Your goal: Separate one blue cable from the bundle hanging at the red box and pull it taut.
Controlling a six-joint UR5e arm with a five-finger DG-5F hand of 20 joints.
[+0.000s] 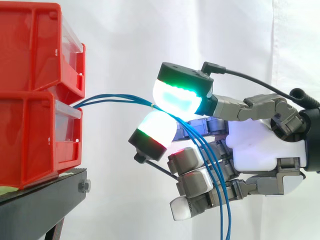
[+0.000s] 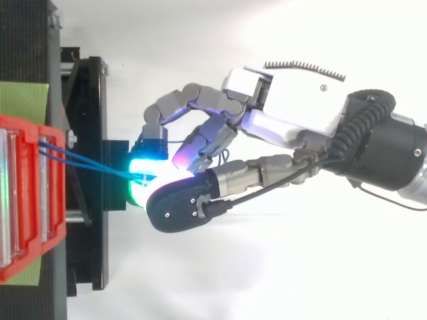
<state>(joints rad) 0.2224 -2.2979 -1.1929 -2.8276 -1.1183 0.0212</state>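
Thin blue cables [image 1: 110,98] leave the gap between two stacked red boxes [image 1: 40,140] at the left and run right, nearly level. In the side view my hand [image 1: 255,145] reaches in from the right. Two glowing fingertips [image 1: 177,95] close on the cables just right of the boxes, one pad above and one below. Past the pinch, three strands [image 1: 220,190] drop across the palm and out of the bottom edge. Seen from above, two blue cables [image 2: 87,160] converge from the red box [image 2: 30,200] into the pads of the hand [image 2: 300,107]. I cannot tell how many strands sit inside the pinch.
The red boxes sit on a black stand [image 1: 45,200] with a bolt at its front corner. The stand [image 2: 90,133] lies close to the fingertips in the top view. A white curtain hangs behind everything.
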